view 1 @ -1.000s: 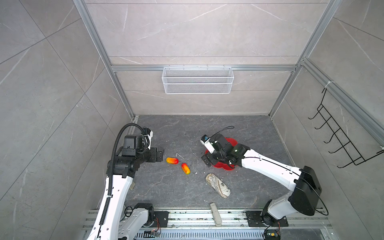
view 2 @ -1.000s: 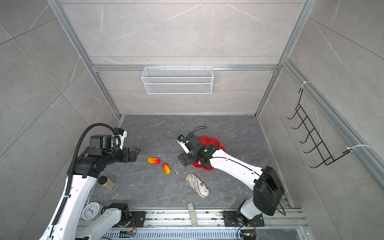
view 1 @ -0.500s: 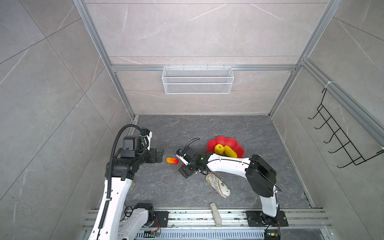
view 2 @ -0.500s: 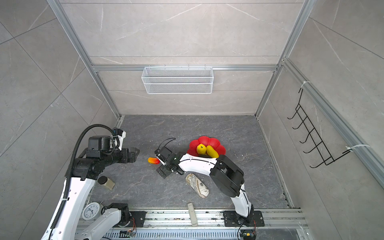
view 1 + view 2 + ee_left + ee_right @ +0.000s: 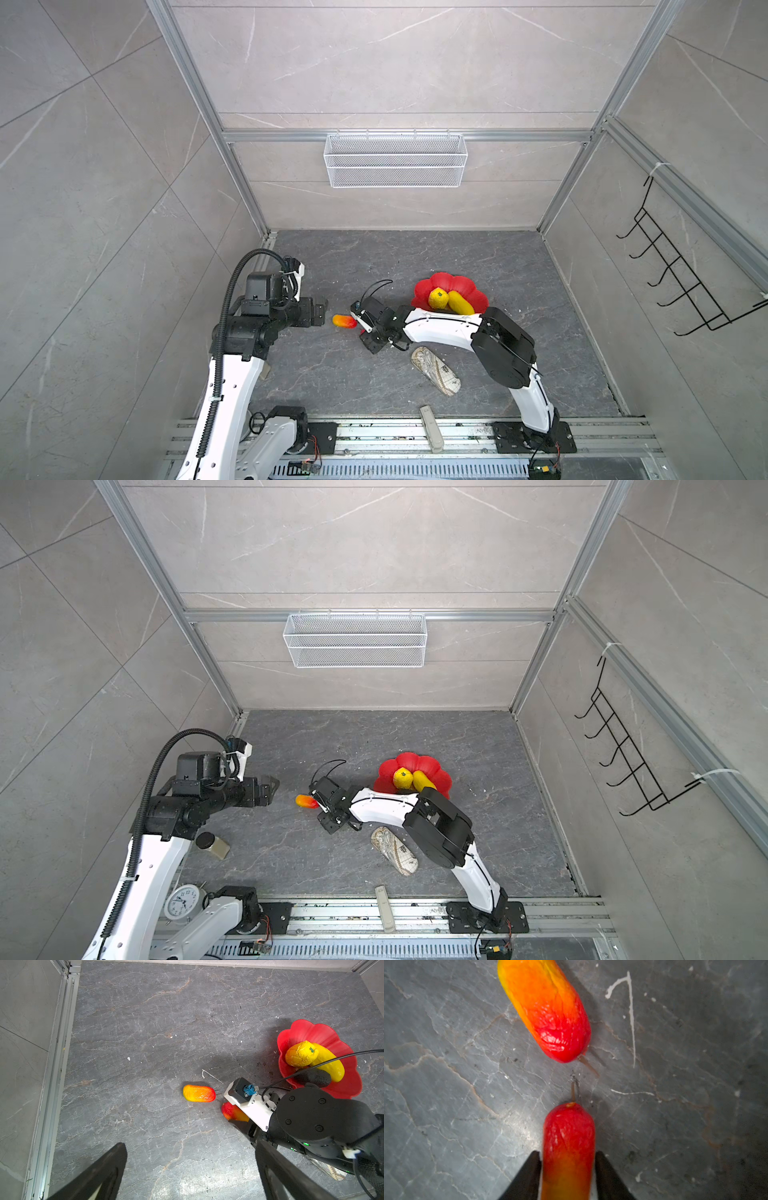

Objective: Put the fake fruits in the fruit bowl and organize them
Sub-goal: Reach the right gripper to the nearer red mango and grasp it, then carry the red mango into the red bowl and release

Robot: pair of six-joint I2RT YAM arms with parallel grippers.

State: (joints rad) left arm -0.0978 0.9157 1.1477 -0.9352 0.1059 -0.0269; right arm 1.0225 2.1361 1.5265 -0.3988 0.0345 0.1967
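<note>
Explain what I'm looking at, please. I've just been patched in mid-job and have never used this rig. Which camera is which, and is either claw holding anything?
Two white robot arms work over a grey table, and each ends in a two-finger claw. Both top views look down from overhead. Each wrist view rides on an arm and looks out past its fingers. The right gripper is closed on one red-yellow fruit. The left gripper is open and empty. The twin fruit lies loose nearby. The red fruit bowl already holds a bumpy yellow fruit, a long yellow fruit and a black fruit. A beige case lies near the front.
</note>
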